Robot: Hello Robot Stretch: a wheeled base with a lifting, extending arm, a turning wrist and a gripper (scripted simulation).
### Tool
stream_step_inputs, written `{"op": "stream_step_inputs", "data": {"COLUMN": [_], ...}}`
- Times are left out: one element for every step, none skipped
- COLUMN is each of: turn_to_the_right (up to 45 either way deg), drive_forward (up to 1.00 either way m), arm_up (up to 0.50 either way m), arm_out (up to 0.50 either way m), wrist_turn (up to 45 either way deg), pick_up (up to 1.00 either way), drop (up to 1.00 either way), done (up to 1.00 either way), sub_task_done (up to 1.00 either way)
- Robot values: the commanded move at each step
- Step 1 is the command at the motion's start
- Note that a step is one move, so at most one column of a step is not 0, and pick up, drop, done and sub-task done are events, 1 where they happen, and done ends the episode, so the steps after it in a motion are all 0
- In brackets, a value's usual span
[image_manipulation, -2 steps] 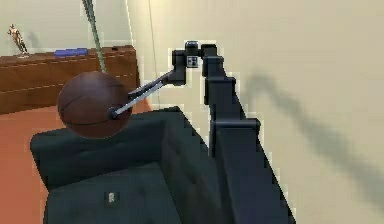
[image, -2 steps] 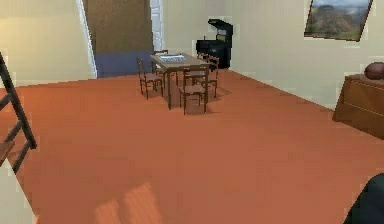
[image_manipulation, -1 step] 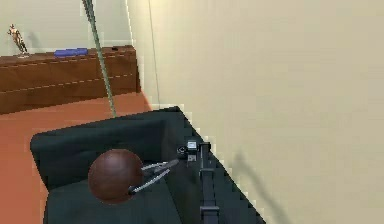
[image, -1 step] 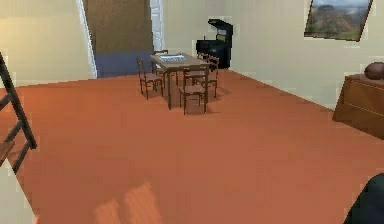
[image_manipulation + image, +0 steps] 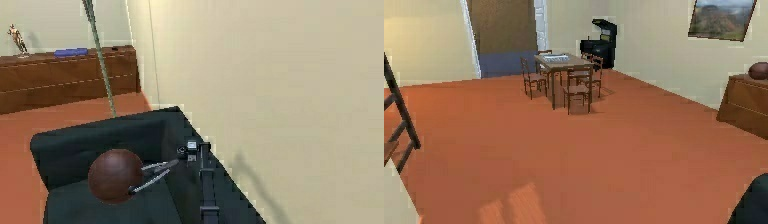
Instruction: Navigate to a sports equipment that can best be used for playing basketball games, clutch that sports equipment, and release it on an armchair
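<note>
"Which step is this?"

"The release, I'd judge. The gripper ends at the brown basketball, seen against the dark armchair. I can't tell its fingers' state, or whether the ball is held or resting."

"And next?"

"Let go over the seat, short of the wooden dresser beyond."

Light in both views is soft and even, and the orange floor is bright, with two paler patches of light near the forward view's bottom edge. Shadows are faint: a thin dark one under the table and a soft grey streak on the pale wall beside the arm. The ball is lighter on top and darker below, and upright edges lean slightly near the pictures' sides.
</note>
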Motion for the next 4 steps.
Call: {"op": "stream_step_inputs", "data": {"turn_to_the_right": [0.0, 0.0, 0.0, 0.0], "drive_forward": [0.00, 0.00, 0.00, 0.00], "arm_up": [0.00, 0.10, 0.00, 0.00], "arm_out": [0.00, 0.00, -0.08, 0.00], "wrist_turn": [0.0, 0.0, 0.0, 0.0], "pick_up": [0.00, 0.00, 0.00, 0.00], "drop": [1.00, 0.00, 0.00, 0.00], "done": [0.00, 0.00, 0.00, 1.00], "sub_task_done": [0.00, 0.00, 0.00, 0.00]}}
